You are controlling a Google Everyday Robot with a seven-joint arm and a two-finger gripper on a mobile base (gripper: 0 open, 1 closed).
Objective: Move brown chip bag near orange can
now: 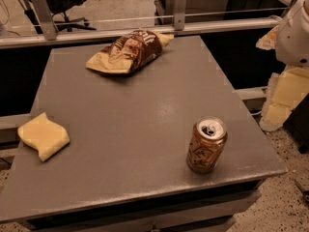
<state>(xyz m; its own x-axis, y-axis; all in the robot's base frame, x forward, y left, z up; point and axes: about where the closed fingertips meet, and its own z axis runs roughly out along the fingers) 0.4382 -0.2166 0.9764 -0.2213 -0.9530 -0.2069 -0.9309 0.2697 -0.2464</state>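
Observation:
The brown chip bag (129, 51) lies crumpled at the far edge of the grey table (140, 115), left of centre, with its tan-yellow ends pointing left and right. The orange can (206, 145) stands upright near the front right corner, silver top and pull tab showing. The bag and the can are far apart, across the table from each other. My gripper is in view, open, below a white rounded part of my arm (294, 30) at the upper right edge, off to the side of the table.
A yellow wavy-edged sponge (43, 135) lies at the table's left edge. A metal rail (96, 33) runs behind the table. The yellow foam pads of my gripper's fingers hang to the right of the table, below the arm.

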